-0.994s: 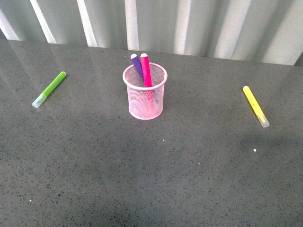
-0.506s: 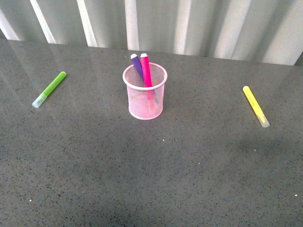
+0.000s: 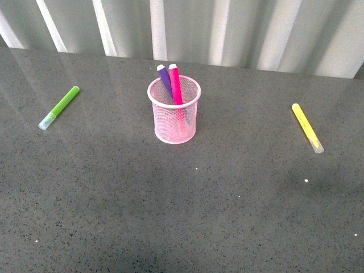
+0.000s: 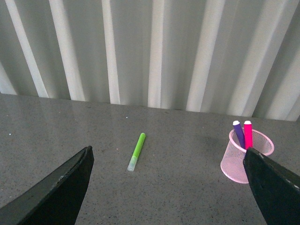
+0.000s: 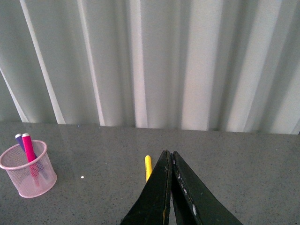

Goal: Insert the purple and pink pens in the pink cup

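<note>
Pens, purple (image 3: 164, 78) and pink (image 3: 175, 84), stand together in the pink cup (image 3: 174, 111) mid-table. Left gripper (image 4: 168, 187) gapes wide, right gripper (image 5: 169, 187) is closed and empty; the task appears complete, nothing further needed.

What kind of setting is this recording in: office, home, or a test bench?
Most likely a staged test bench, not a lived-in room. A pale pleated curtain closes off the back, the dark speckled tabletop carries only a pink cup with two pens, a green marker and a yellow marker.
</note>
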Controlling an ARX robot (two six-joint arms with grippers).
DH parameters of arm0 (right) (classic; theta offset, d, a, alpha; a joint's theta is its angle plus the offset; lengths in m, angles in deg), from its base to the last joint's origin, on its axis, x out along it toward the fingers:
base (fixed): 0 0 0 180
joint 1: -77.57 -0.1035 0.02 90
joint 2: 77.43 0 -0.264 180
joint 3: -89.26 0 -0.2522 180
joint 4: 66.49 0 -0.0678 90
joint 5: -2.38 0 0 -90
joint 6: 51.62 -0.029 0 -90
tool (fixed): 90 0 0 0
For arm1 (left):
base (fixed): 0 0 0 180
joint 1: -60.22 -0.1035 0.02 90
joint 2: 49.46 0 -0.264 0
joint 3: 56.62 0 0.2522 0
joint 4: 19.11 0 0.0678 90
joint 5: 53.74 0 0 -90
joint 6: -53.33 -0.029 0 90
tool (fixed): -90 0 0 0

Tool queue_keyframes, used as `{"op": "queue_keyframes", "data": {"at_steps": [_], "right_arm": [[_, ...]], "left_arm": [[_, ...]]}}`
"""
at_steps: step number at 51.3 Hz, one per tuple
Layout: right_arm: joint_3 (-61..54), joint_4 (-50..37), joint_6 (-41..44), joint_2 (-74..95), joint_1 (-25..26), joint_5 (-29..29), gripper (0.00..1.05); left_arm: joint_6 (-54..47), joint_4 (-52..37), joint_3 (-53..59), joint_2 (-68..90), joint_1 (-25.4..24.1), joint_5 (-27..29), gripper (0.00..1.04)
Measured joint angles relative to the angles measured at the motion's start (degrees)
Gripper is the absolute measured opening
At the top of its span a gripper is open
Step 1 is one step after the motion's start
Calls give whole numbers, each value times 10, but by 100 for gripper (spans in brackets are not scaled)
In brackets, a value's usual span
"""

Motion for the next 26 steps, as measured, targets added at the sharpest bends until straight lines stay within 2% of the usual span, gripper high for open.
{"op": "queue_keyframes", "data": {"at_steps": [7, 9, 19, 22, 26], "right_arm": [[0, 0, 0, 0, 0, 0, 3], [0, 0, 0, 0, 0, 0, 7], [0, 0, 0, 0, 0, 0, 37], [0, 0, 0, 0, 0, 0, 51], [0, 0, 0, 0, 0, 0, 64]], "left_arm": [[0, 0, 0, 0, 0, 0, 98], [0, 0, 0, 0, 0, 0, 98], [0, 0, 0, 0, 0, 0, 98], [0, 0, 0, 0, 0, 0, 98], [0, 0, 0, 0, 0, 0, 98]]}}
